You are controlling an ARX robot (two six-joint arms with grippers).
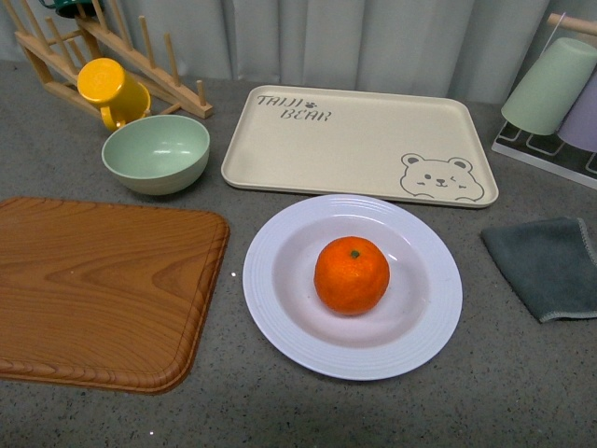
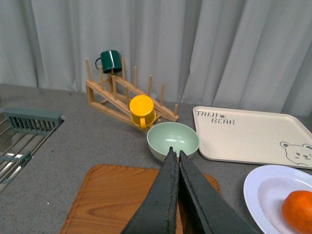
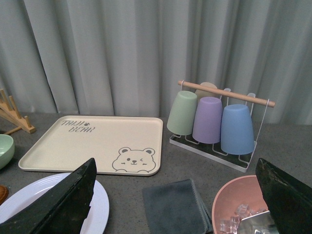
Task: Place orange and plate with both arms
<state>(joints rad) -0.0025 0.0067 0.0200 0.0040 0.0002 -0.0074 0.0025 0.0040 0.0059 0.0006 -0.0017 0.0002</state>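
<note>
Wood comes first on the left: a brown board [image 1: 103, 289] lies flat on the grey counter, and behind it a slatted rack [image 1: 140, 56] holds a yellow mug [image 1: 110, 89] beside a pale green bowl [image 1: 155, 152]. The left gripper [image 2: 175, 152] hangs above the board with its jaws pressed together and nothing between them.

In the middle, the plate [image 1: 280, 308] rests on the counter just in front of the bear-print tray [image 1: 359, 140]. The orange [image 1: 352, 274] sits in the plate's well, stem dot up.

Further right lie a grey cloth [image 1: 550, 266] and a cup stand [image 1: 550, 93]. The right gripper [image 3: 175, 165] hovers with its jaws spread wide and empty, and a pink bowl [image 3: 234, 204] is close beneath it.

The orange is the likeliest trouble. It is round and loose, so any tilt while the plate is lifted would probably send it rolling over the rim. The plate's edge lies low against the counter, so a finger may skid off it or shove the plate into the tray. The left jaws would have to part before gripping anything.
</note>
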